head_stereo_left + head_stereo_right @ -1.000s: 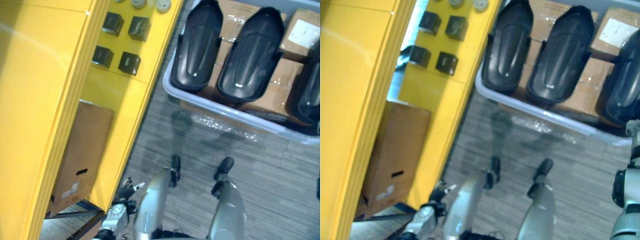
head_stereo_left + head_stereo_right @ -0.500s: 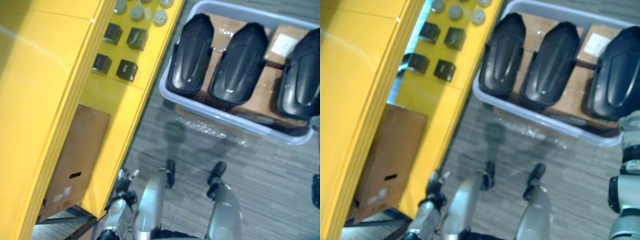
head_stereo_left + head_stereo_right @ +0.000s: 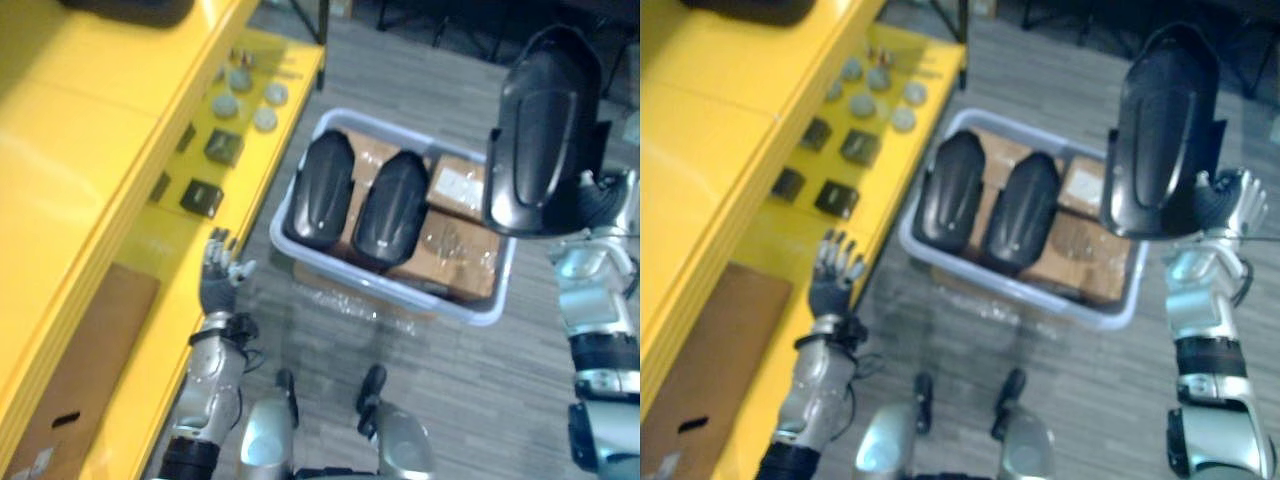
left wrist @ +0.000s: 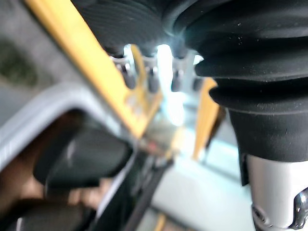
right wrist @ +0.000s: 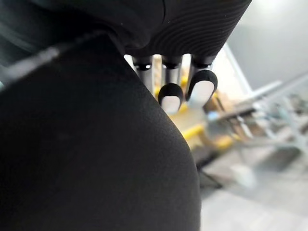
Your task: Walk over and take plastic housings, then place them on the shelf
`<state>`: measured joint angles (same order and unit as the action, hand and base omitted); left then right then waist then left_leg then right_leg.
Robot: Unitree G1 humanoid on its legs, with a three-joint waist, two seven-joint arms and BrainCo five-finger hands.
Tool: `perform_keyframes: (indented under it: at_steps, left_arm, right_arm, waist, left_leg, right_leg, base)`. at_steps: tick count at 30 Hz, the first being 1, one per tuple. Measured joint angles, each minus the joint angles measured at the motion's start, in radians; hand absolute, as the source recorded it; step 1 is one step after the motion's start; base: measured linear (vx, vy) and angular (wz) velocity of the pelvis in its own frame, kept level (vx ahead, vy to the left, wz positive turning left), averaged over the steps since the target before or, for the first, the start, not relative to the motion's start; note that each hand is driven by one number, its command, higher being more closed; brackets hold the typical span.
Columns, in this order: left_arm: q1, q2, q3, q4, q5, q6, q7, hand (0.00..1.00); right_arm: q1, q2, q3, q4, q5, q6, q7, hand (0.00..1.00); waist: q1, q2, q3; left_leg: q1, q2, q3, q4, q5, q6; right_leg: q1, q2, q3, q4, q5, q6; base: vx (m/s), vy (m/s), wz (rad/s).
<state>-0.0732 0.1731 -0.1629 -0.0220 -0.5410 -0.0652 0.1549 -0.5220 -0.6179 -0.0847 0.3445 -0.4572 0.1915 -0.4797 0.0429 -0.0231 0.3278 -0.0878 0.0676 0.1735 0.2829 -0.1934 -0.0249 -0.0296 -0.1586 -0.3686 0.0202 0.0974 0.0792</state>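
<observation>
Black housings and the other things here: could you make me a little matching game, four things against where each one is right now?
Things:
1. raised housing
2. two other housings
3. left hand
4. small dark boxes

Places:
A. on the yellow shelf
B. held up in the right hand
C. open, near the shelf's edge
D. lying in the grey crate

Pairs: 1-B, 2-D, 3-C, 4-A.
</observation>
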Motion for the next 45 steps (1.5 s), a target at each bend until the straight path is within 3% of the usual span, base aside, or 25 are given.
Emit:
perform_keyframes:
  at_steps: [2,7,11,18,25,38,45]
  left_arm:
    - [-0.048,0.017,-0.037,0.011,0.000,0.055,-0.018,0.00]
    - [-0.228,0.015,-0.059,0.176,-0.059,0.096,-0.020,0.00]
    - [-0.280,0.014,-0.079,0.238,-0.129,0.098,-0.018,0.00]
    - [-0.294,0.010,-0.093,0.269,-0.108,0.069,0.038,0.00]
    - [-0.297,-0.028,-0.099,0.277,-0.125,0.044,0.008,0.00]
    - [-0.325,-0.076,-0.208,0.154,-0.431,-0.033,-0.163,0.00]
    - [-0.326,-0.078,-0.214,0.123,-0.480,-0.038,-0.208,0.00]
  right_arm:
    - [0.001,0.004,0.034,-0.044,-0.034,-0.052,0.000,1.00]
    - [0.000,0.081,0.119,-0.103,-0.114,-0.202,-0.008,1.00]
    - [-0.001,0.142,0.149,-0.104,-0.159,-0.299,-0.047,1.00]
    - [-0.001,0.161,0.188,-0.120,-0.192,-0.397,-0.042,1.00]
    - [0.000,0.191,0.264,-0.120,-0.227,-0.411,-0.015,1.00]
    - [0.028,0.223,0.328,-0.036,-0.243,-0.402,0.002,1.00]
    - [0.028,0.246,0.344,-0.019,-0.246,-0.403,0.001,1.00]
  waist:
    - [-0.002,-0.001,-0.035]
    - [-0.020,-0.014,-0.107]
    - [-0.028,-0.023,-0.140]
    - [-0.032,-0.042,-0.165]
    - [-0.029,-0.048,-0.197]
    - [-0.028,-0.065,-0.230]
    - [-0.027,-0.074,-0.237]
  left_leg:
    - [0.025,-0.002,0.011,-0.024,0.002,-0.004]
    - [0.094,-0.005,0.037,-0.080,0.010,-0.015]
    - [0.122,-0.005,0.058,-0.104,0.014,-0.021]
    - [0.141,-0.007,0.058,-0.108,0.017,-0.025]
    - [0.144,-0.010,0.051,-0.133,0.043,-0.027]
    - [0.160,-0.018,0.030,-0.204,0.090,-0.028]
    - [0.160,-0.023,0.030,-0.202,0.092,-0.025]
  right_leg:
    - [0.021,0.004,0.014,-0.036,0.013,0.004]
    - [0.069,0.013,0.028,-0.080,0.024,0.004]
    - [0.076,0.016,0.045,-0.086,0.030,-0.002]
    - [0.099,0.018,0.047,-0.099,0.038,-0.002]
    - [0.099,0.018,0.039,-0.100,0.039,-0.003]
    - [0.098,0.018,0.017,-0.101,0.043,-0.008]
    - [0.098,0.013,0.016,-0.101,0.045,-0.006]
  base:
    - [0.08,0.012,-0.21]
    - [0.04,0.004,-0.15]
    - [-0.01,0.008,-0.13]
    - [-0.05,0.005,-0.01]
    - [-0.07,-0.010,0.05]
    - [-0.04,0.006,0.05]
    - [-0.02,0.022,0.01]
